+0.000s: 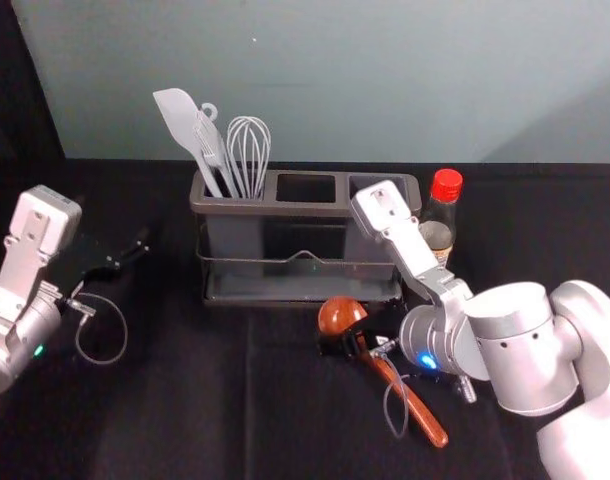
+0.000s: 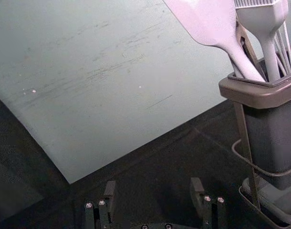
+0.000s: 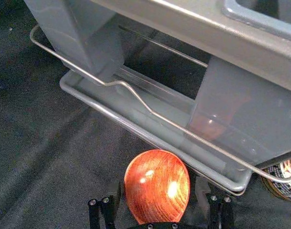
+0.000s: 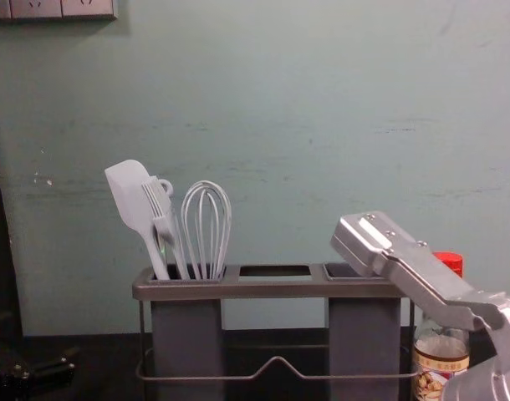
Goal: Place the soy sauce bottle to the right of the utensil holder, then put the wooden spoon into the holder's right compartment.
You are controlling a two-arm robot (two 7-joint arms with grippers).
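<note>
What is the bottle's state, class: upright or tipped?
Upright: the chest view shows the bottle with its red cap on top.

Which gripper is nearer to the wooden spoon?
Right. The right gripper is at the wooden spoon, open fingers either side of its bowl; the left gripper is well away, left of the utensil holder.

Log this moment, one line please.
soy sauce bottle: right of holder | right gripper: open, at wooden spoon | spoon: on table | left gripper: open, left of holder

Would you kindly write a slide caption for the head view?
Right gripper at the wooden spoon in front of the utensil holder, soy sauce bottle standing at the holder's right.
</note>
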